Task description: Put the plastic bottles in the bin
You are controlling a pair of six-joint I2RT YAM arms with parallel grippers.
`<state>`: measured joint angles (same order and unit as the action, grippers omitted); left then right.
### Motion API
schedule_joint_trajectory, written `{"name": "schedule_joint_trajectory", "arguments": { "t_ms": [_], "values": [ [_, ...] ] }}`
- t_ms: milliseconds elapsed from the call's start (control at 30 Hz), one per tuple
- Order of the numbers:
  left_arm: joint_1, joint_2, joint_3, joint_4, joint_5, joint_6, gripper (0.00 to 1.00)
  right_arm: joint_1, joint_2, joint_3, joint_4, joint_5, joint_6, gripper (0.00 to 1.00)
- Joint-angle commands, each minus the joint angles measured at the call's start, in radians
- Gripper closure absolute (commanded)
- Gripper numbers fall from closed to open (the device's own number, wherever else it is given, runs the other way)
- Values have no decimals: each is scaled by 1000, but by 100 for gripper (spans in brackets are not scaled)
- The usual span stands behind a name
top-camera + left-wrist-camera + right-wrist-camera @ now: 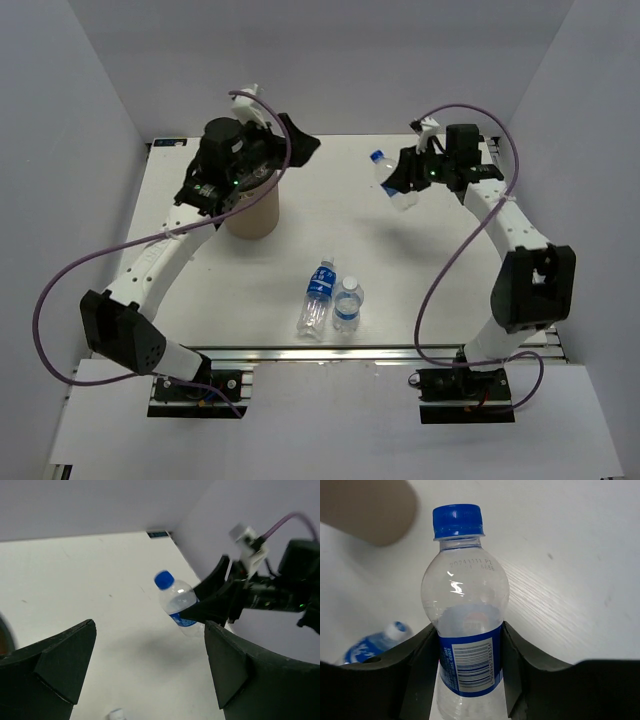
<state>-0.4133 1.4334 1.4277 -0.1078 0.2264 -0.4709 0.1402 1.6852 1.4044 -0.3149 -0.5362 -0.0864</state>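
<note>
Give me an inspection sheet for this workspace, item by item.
Surface: white table, a few faint specks.
Job's things: bin upright, far left; blue-capped bottle in the right gripper, apparently lifted; two more bottles side by side near the front edge.
Clutter: nothing seen.
Grippers: left gripper open over the bin; right gripper's jaws shut on the blue-capped bottle.
Cables: left purple cable and right purple cable loop loosely beside their arms.
Surroundings: pale walls on three sides.
</note>
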Motion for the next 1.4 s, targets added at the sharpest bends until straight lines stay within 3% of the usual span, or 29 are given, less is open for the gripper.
{"name": "schedule_joint_trajectory", "arguments": {
  "t_ms": [0, 200, 367, 500, 533, 633, 667, 700, 733, 800, 833, 1000, 1033, 1167, 1267, 1367],
  "values": [
    [-73, 42, 42, -24, 42, 11, 2, 113, -114, 24, 80, -136, -13, 94],
    [-130, 64, 34, -13, -35, -18, 2, 226, -219, 19, 123, -225, 66, 97],
    [-153, 70, 34, 23, -45, -46, 2, 262, -263, 7, 163, -335, 80, 97],
    [-168, 88, 36, 31, -19, -51, 5, 274, -291, -15, 206, -326, 108, 97],
    [-171, 94, 39, 31, -6, -51, 11, 276, -295, -16, 215, -320, 117, 97],
    [-183, 111, 45, 39, 18, -58, 66, 276, -292, -18, 246, -295, 131, 95],
    [-186, 114, 45, 39, 13, -63, 90, 276, -289, -15, 247, -272, 132, 94],
    [-186, 117, 46, 43, 1, -70, 97, 276, -285, -13, 244, -257, 134, 91],
    [-186, 114, 45, 48, -7, -75, 100, 276, -277, -10, 243, -245, 140, 80],
    [-186, 110, 46, 53, -57, -74, 100, 276, -266, 5, 225, -199, 143, 46],
    [-186, 101, 51, 42, -85, -69, 100, 276, -262, 8, 208, -162, 151, 13],
    [-183, 85, 225, -139, -450, 73, 100, 265, -292, -7, 168, -13, 152, 11],
    [-177, 85, 253, -163, -578, 95, 100, 260, -312, -15, 154, 11, 151, 11],
    [-83, 82, 364, -257, -793, 185, 100, 228, -358, -67, 149, 148, 168, 11],
    [-15, 99, 379, -270, -1029, 253, 100, 214, -369, -88, 119, 174, 171, 11],
    [77, 124, 367, -320, -1046, 241, 100, 216, -381, -117, 82, 164, 166, 11]
  ]
}}
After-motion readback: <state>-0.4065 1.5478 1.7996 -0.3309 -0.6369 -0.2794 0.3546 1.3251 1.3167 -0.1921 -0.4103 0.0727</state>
